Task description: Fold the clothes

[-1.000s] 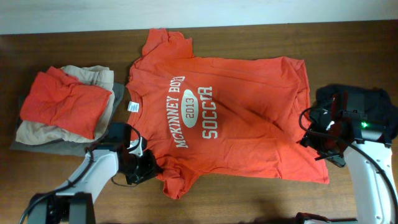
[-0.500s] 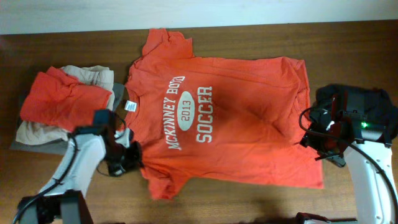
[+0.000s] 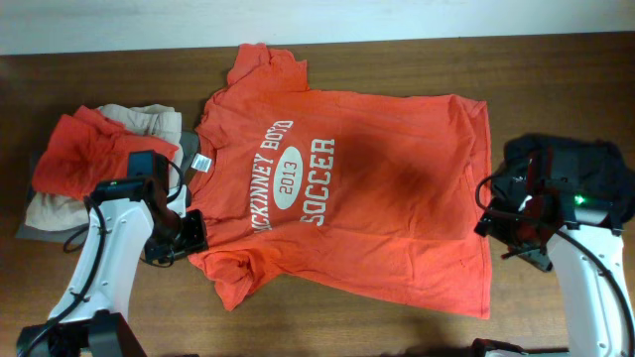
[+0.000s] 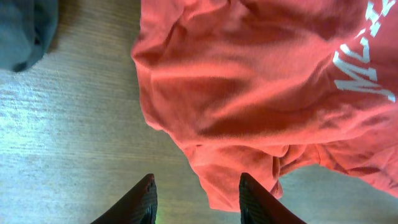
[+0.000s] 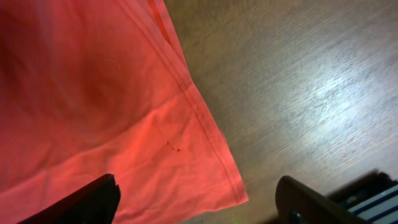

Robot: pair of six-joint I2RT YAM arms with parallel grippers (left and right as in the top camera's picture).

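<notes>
The T-shirt (image 3: 387, 198) is soft, matt orange-red cloth, creased, its white lettering (image 3: 298, 183) a flat print. The table (image 3: 556, 69) is smooth brown wood-grain, with a pale sheen near my left gripper (image 4: 196, 200), whose fingers (image 4: 135, 202) look dark and matt. The folded pile (image 3: 99, 159) at nine o'clock is matt cloth.

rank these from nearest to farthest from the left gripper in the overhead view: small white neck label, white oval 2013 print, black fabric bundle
1. Small white neck label, just above the left gripper.
2. White oval 2013 print, on the orange-red T-shirt's chest.
3. Black fabric bundle, far right.
</notes>
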